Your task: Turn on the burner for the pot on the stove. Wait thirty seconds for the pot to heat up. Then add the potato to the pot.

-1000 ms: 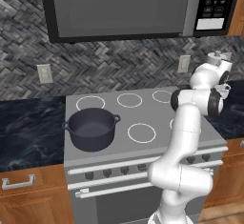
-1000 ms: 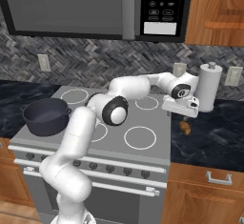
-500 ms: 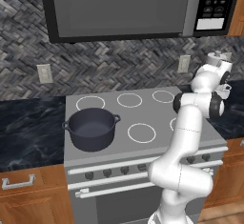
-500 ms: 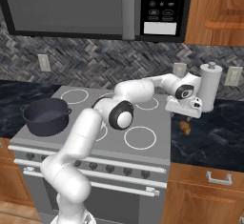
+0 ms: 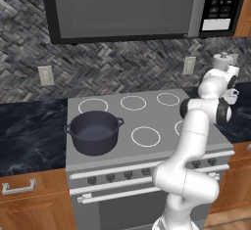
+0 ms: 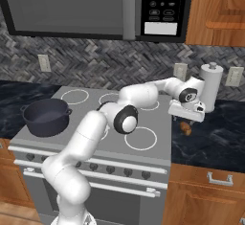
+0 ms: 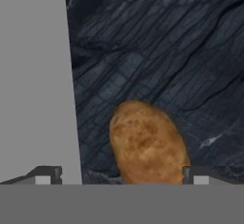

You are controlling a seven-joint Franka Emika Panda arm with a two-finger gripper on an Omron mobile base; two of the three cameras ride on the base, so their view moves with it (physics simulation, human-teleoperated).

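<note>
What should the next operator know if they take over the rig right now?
Tool: open, holding nothing, hanging over the potato, fingertips on either side of it.
Potato: on the dark counter, just right of the stove, near the paper towel roll.
Pot: on the stove's front left burner, nothing in it that I can see.
Done: arm brought over the potato. Whether the burner is on cannot be told from the pictures.
Left: lower, close on the potato, carry it left across the stove, release it into the pot.

Worktop (image 6: 210,138): you see dark marbled stone flanking the stove (image 5: 147,121).
On worktop: potato (image 7: 147,144), paper towel roll (image 6: 210,86).
On stove: pot (image 5: 94,132).
</note>
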